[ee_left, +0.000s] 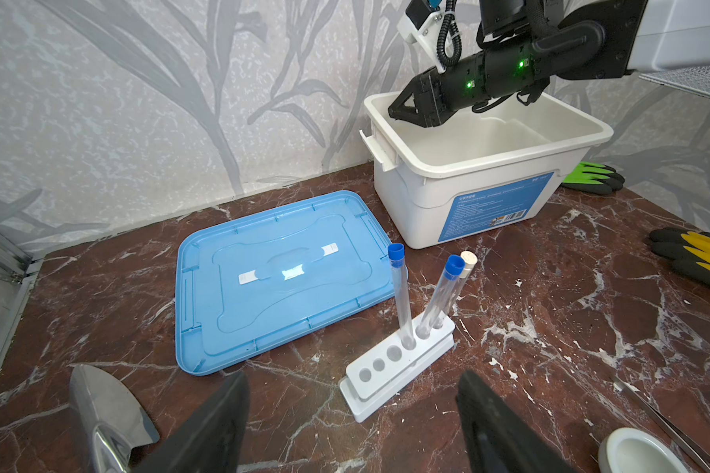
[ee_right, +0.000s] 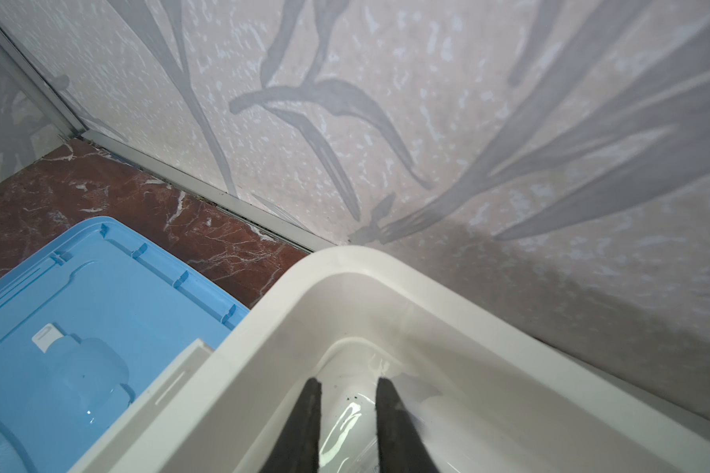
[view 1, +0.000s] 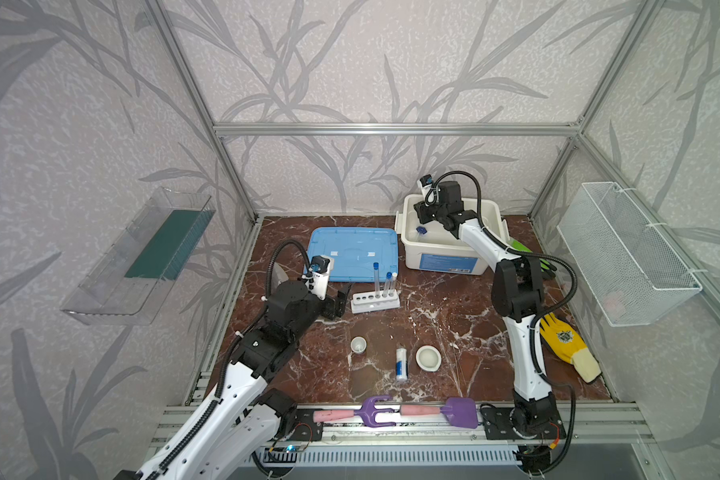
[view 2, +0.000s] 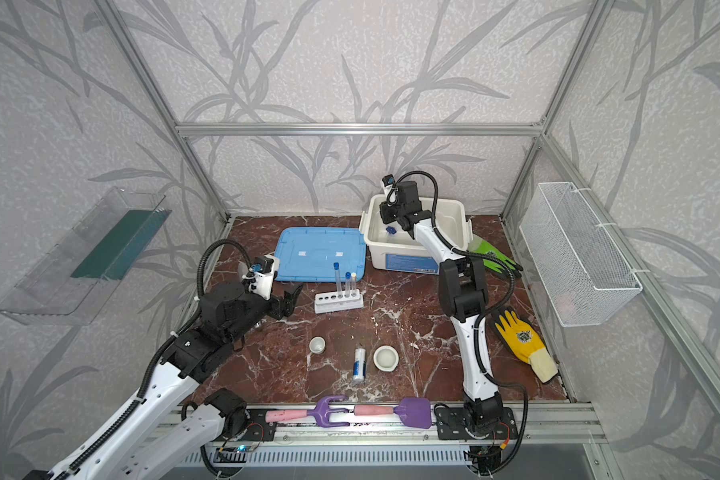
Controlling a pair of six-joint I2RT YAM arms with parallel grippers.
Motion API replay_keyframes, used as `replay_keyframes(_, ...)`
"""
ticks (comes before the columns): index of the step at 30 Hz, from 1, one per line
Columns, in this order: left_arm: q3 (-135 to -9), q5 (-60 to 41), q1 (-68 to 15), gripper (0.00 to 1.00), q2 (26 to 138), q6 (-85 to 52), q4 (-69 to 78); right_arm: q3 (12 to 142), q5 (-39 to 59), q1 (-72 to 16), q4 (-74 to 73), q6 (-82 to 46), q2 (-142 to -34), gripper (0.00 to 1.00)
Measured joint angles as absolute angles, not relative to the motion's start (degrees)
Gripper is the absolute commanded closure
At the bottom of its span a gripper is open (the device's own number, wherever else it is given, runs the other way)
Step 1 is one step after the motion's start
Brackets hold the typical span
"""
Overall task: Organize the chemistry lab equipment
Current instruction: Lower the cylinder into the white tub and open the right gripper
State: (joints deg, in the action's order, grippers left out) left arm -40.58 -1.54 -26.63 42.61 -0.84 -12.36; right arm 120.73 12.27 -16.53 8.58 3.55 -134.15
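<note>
We are seeing the right gripper (ee_right: 347, 381) reaching down into the white bin (view 1: 412, 253), which is standing at the upper right of the bench (view 1: 454, 324) in both top views. In the right wrist view its two dark fingers are standing a narrow gap apart, and something clear and glossy is showing between them. We cannot tell whether they are pinching it or merely straddling it. In a top view a blue-capped test tube (view 1: 420, 231) is lying inside the bin, just beside the gripper.

The left gripper (ee_left: 353, 422) is hovering well above the bench at the left of centre, with its fingers spread wide and nothing between them. It is facing the white six-hole rack (ee_left: 394, 368), which is standing just ahead of it. The rack is sitting near the lower right corner of the blue lid (view 1: 350, 253), which is lying flat to the left of the bin.

Three tubes are standing in the rack's three right-hand holes: two blue-capped tubes (ee_left: 400, 295) and a pale-stoppered tube (ee_left: 468, 260). The three left-hand holes are showing open.

Lower in both top views, the small white cup (view 1: 358, 345), the white blue-labelled bottle (view 1: 401, 363) and the white bowl (view 1: 428, 357) are sitting in a loose row from left to right. The cup is well apart from the bottle, and the bottle is just beside the bowl.
</note>
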Motion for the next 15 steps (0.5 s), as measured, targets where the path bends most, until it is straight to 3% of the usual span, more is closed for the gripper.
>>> replay_keyframes(5,-40.58,-1.58,-26.63,0.20,42.81,-0.95,-12.32,124.27,14.70,-16.23,13.61,4.82,-132.42,0.61)
replay_keyframes(15,-45.47,-9.15,-26.63,0.20,46.61,4.91,-26.28,100.77,16.19,-16.27,11.90,5.19,-111.13,0.55)
